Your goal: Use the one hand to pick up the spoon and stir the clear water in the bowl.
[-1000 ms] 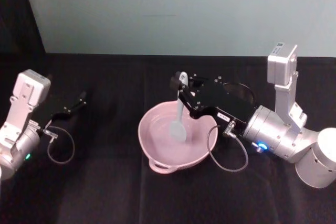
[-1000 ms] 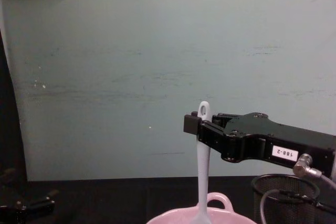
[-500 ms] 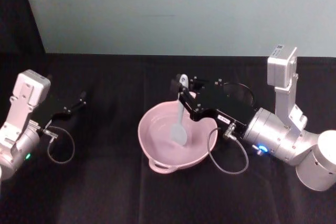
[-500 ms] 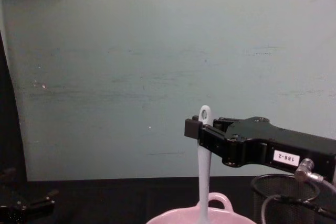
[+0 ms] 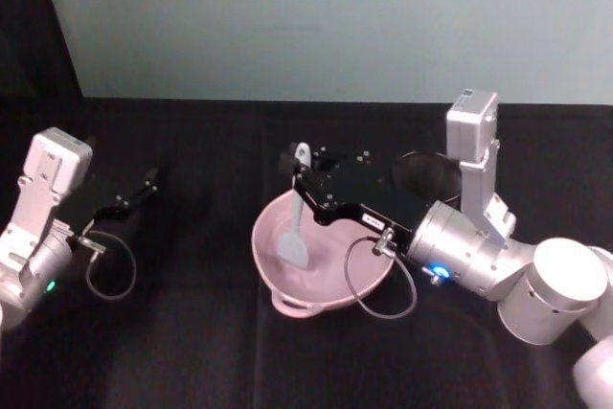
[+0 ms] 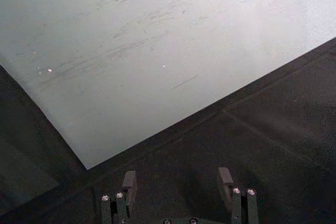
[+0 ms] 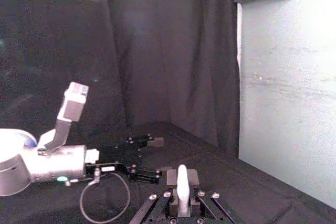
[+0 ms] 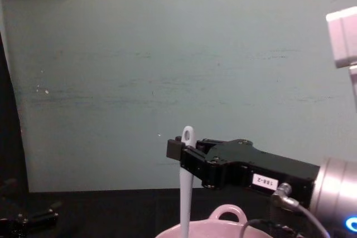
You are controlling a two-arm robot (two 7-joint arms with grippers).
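The pink bowl [image 5: 263, 261] holds the white spoon [image 5: 295, 237], standing blade-down inside it; my right gripper [image 5: 299, 171] reaches over the bowl, clamped on the upright handle just below its loop; my left gripper [image 5: 144, 184] lies parked well away, fingers apart.

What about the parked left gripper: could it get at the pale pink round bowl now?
Probably yes: bare black tablecloth lies between the open left gripper and the pale pink round bowl. The right gripper, shut on the white plastic spoon, reaches over it.
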